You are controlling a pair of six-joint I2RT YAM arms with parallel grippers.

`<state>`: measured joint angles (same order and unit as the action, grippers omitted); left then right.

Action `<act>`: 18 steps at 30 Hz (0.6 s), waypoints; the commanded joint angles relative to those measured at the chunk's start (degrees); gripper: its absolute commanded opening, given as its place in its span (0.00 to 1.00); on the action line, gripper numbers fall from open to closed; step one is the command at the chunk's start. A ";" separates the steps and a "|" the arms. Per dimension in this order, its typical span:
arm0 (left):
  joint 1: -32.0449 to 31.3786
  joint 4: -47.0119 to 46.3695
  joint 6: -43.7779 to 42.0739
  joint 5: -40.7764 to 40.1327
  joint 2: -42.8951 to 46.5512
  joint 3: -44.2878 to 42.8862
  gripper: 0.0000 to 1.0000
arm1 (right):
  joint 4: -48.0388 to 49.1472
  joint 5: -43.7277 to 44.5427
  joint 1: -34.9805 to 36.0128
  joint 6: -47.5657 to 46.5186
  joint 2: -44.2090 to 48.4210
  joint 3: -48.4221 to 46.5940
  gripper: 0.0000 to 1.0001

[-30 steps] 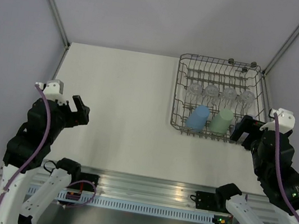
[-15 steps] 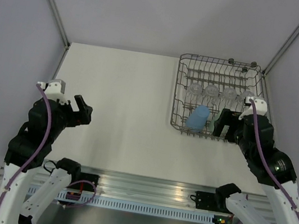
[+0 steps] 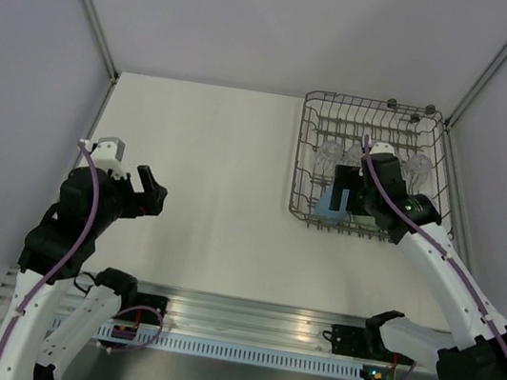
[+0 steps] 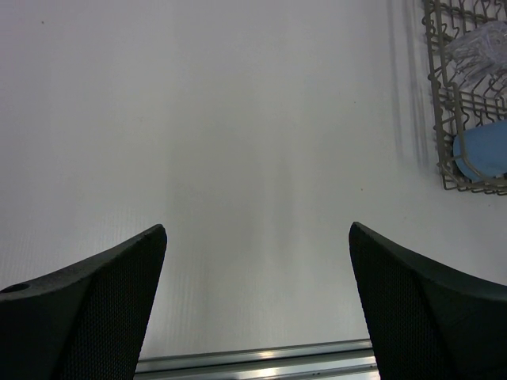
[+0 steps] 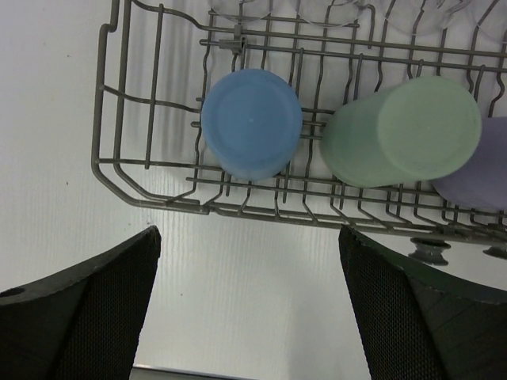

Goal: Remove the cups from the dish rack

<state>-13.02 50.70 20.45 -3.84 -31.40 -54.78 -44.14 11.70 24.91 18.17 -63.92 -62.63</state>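
Observation:
The grey wire dish rack (image 3: 298, 159) stands at the table's far right. My right gripper (image 3: 345, 190) is open and empty, hovering over the rack's near row. In the right wrist view (image 5: 249, 301) its fingers frame the rack's near rim (image 5: 238, 207), with the blue cup (image 5: 252, 123), pale green cup (image 5: 404, 131) and part of the lavender cup (image 5: 475, 178) upside down behind it. Clear glasses (image 3: 329, 151) stand in the row beyond. My left gripper (image 3: 148, 195) is open and empty over bare table at the left; its wrist view (image 4: 257, 301) shows the rack (image 4: 435, 95) at the far right.
Grey walls with metal corner posts (image 3: 88, 2) enclose the table on three sides. An aluminium rail (image 3: 252, 320) runs along the near edge between the arm bases. The white table (image 3: 209, 164) lies bare left of the rack.
My right arm has swung left and forward from beside the rack to over its near row, now covering the green cup in the top view. My left gripper has shifted slightly right.

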 commanded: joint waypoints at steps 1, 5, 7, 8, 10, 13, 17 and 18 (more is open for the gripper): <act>-0.26 -2.71 1.44 1.20 0.20 0.38 1.00 | 5.20 0.95 0.05 -1.38 -4.62 -1.35 0.98; -0.26 -3.15 1.61 1.11 0.46 0.73 1.00 | 7.83 2.96 0.05 -2.53 -10.07 -1.88 0.98; -0.26 -4.02 1.61 0.94 0.55 1.35 1.00 | 8.36 3.15 0.05 -2.79 -12.98 -2.76 0.98; -0.26 -4.46 1.79 0.94 0.55 1.69 1.00 | 9.76 3.06 0.05 -3.05 -13.68 -2.76 0.98; -0.26 -4.99 1.88 1.28 0.29 2.31 1.00 | 10.65 2.62 0.05 -3.50 -15.35 -2.94 0.98; -0.26 -5.08 1.70 1.55 0.11 2.40 1.00 | 11.62 2.80 -0.03 -4.02 -17.29 -3.46 0.98; -0.26 -5.52 1.61 1.64 0.55 2.67 1.00 | 12.41 2.79 -1.00 -4.29 -19.40 -3.64 0.98; -0.26 -5.61 1.61 1.55 0.46 2.75 1.00 | 12.50 3.06 -1.17 -4.20 -19.83 -3.46 0.98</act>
<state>-13.02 48.10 20.53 -3.27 -31.22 -52.12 -34.37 13.61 24.56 14.68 -82.56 -63.94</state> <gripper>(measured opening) 0.993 0.976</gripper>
